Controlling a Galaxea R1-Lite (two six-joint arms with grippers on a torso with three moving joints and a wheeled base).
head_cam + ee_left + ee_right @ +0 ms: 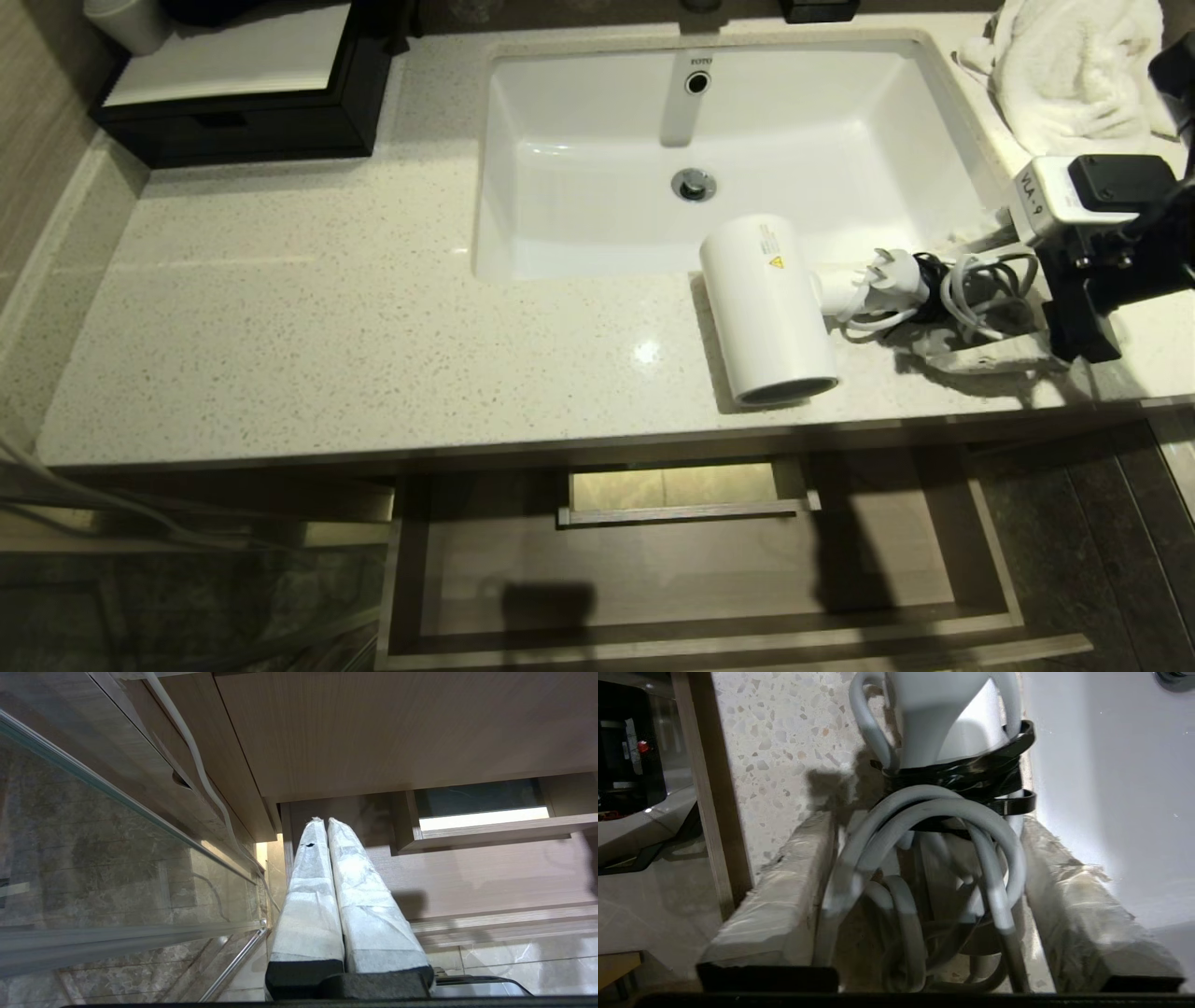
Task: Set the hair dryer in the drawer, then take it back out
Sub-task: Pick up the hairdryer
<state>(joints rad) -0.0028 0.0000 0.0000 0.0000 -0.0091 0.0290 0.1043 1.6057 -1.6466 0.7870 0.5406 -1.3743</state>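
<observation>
Right gripper astride the hair dryer's coiled cord

Hair dryer lies on the countertop near its front edge, beside the sink; right fingers spread, flanking the cord, grip uncertain; drawer pulled out below; left gripper clenched, parked low.

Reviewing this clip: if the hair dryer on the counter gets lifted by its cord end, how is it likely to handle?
The hair dryer lies on its smooth round barrel, so a nudge may roll it. Its bundled cord, which the right claw straddles, looks floppy, so loops may sag or slip. The barrel would probably hang nose-down, being the bulkier end.
</observation>
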